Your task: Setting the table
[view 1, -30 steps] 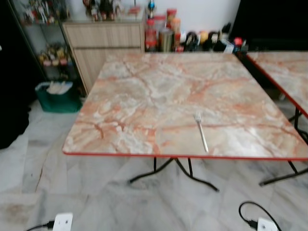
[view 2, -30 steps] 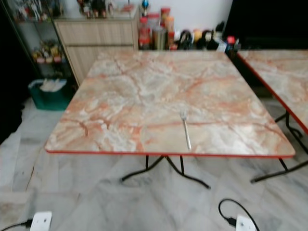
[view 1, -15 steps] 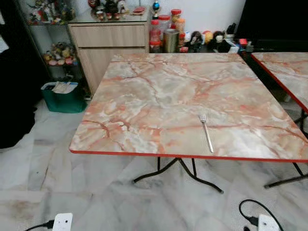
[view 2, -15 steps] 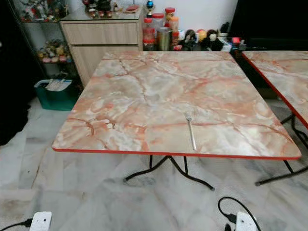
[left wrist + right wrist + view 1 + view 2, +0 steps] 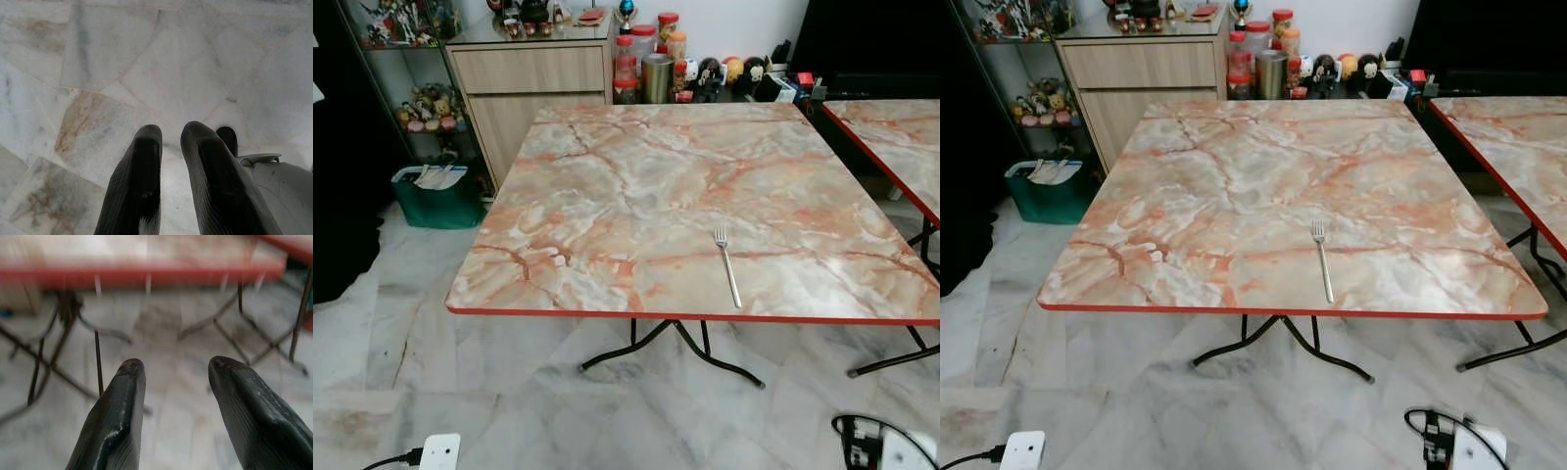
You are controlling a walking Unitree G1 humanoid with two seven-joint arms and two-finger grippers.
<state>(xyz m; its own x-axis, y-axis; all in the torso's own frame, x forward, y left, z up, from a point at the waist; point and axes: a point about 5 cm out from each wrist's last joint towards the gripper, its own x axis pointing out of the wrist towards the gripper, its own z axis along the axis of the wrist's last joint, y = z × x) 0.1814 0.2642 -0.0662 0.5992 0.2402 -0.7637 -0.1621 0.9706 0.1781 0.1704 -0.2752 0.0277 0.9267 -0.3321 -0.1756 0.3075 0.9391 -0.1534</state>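
A silver fork point(image 5: 727, 264) lies alone on the marble-patterned table point(image 5: 607, 186) with a red rim, close to the near edge and right of the middle, tines pointing away from me. In the left wrist view my left gripper point(image 5: 171, 131) hangs over the marble floor, its black fingers point(image 5: 142, 181) close together with nothing between them. My right gripper point(image 5: 176, 366) is low in front of the table's red edge and metal legs, fingers point(image 5: 120, 411) spread apart and empty.
A second, similar table point(image 5: 891, 137) stands to the right. Behind are a wooden cabinet point(image 5: 529, 78), jars and bottles point(image 5: 646, 69), and a green bin point(image 5: 435, 201) on the floor at left. White parts of my own grippers, with cables point(image 5: 440, 452) point(image 5: 891, 452), show above the floor near me.
The whole picture has shifted and sharpened, so the camera has moved. The fork lies at the same spot on the table.
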